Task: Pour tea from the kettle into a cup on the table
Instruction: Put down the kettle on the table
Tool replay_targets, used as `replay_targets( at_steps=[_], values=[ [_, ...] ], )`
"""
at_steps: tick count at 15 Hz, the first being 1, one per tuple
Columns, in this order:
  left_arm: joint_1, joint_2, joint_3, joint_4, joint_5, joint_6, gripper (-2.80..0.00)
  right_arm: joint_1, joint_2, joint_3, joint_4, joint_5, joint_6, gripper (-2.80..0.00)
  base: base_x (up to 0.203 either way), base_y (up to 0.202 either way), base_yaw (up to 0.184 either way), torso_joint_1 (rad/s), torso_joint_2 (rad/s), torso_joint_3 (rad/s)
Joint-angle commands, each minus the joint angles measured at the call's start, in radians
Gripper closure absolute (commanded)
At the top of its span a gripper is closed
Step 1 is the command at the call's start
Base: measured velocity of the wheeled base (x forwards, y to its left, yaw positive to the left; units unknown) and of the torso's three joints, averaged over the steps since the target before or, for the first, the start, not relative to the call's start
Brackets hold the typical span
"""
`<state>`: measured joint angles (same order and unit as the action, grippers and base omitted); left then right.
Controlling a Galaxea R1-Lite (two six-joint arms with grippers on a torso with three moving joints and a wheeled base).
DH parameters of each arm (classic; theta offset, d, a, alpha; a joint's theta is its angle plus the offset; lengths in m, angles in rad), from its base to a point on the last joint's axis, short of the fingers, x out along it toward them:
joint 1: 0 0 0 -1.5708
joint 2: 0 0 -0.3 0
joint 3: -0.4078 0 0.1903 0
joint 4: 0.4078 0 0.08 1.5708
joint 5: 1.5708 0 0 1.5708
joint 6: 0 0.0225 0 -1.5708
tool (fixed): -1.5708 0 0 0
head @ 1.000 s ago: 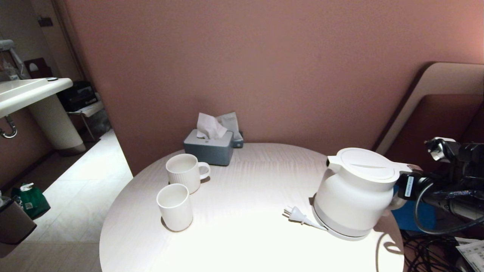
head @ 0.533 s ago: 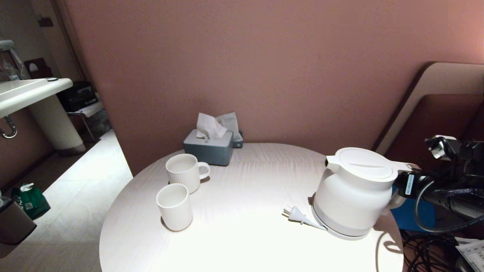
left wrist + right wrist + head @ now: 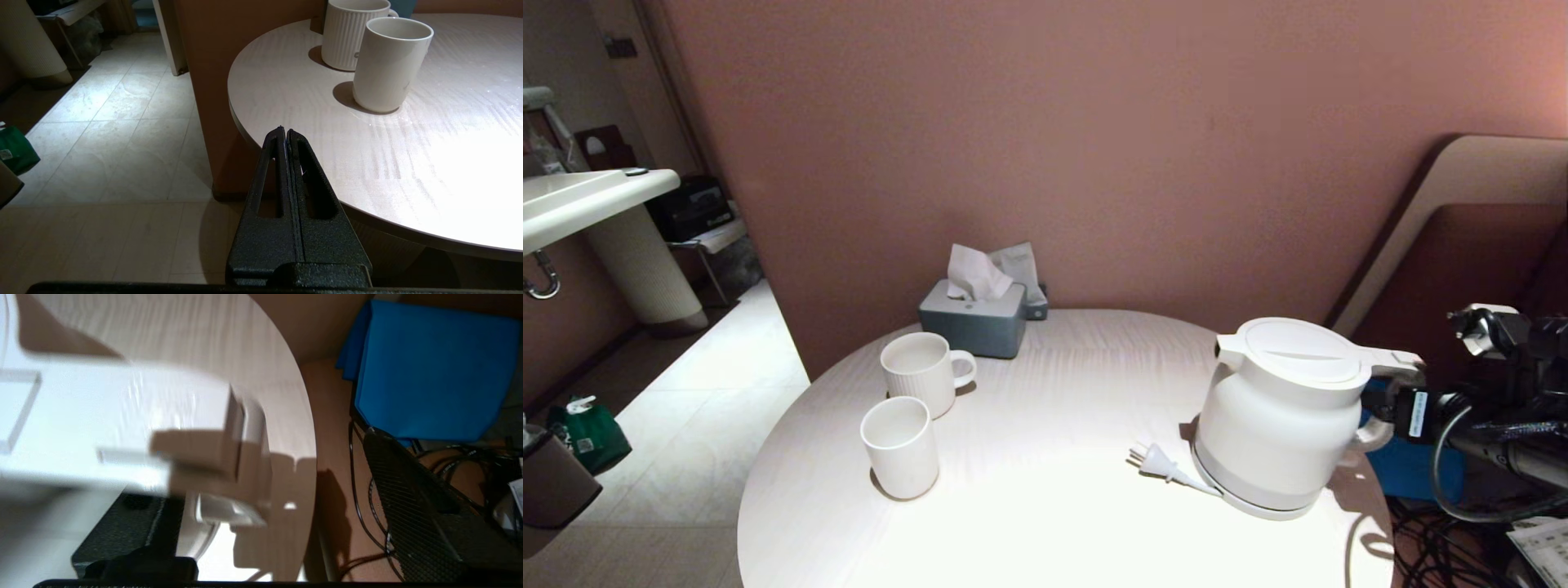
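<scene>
The white kettle (image 3: 1282,408) stands on its base disc at the right side of the pale round table (image 3: 1054,523), spout facing left. My right gripper (image 3: 1390,404) is at its looped handle (image 3: 222,510) and is open. The handle lies between the wide-spread fingers, close to one finger (image 3: 122,528). The plain white cup (image 3: 900,447) stands at the table's left front, also the near one in the left wrist view (image 3: 390,65). My left gripper (image 3: 284,130) hangs shut and holding nothing beside the table's left edge, higher than the top. No tea shows.
A ribbed mug (image 3: 919,371) stands just behind the cup. A grey tissue box (image 3: 974,322) sits at the back by the wall. The base disc (image 3: 1258,505) has a white plug (image 3: 1153,461) lying to its left. A blue object (image 3: 429,367) and cables lie off the table's right edge.
The kettle, its base disc and the plug have slid a little to the left. The right gripper has dropped slightly by the handle. The cup and mug have not moved.
</scene>
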<state>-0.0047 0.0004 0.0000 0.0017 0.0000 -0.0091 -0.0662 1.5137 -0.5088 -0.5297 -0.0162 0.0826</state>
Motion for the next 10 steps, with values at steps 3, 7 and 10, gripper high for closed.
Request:
replay_targets(
  at_steps=[3, 7, 10],
  values=[
    [-0.001, 0.001, 0.000, 0.000, 0.000, -0.001, 0.00, 0.000, -0.071, 0.048, 0.005, 0.001, -0.007, -2.80, 0.000, 0.000, 0.000, 0.000, 0.00, 0.000],
    [-0.001, 0.001, 0.000, 0.000, 0.000, -0.002, 0.00, -0.001, -0.148, 0.092, 0.006, 0.001, -0.014, -2.80, 0.000, 0.000, 0.000, 0.000, 0.00, 0.000],
    [0.000, 0.001, 0.000, 0.000, 0.000, -0.001, 0.00, -0.013, -0.243, 0.093, 0.057, -0.001, -0.047, -2.80, 0.000, 0.000, 0.000, 0.000, 0.00, 0.000]
  ],
)
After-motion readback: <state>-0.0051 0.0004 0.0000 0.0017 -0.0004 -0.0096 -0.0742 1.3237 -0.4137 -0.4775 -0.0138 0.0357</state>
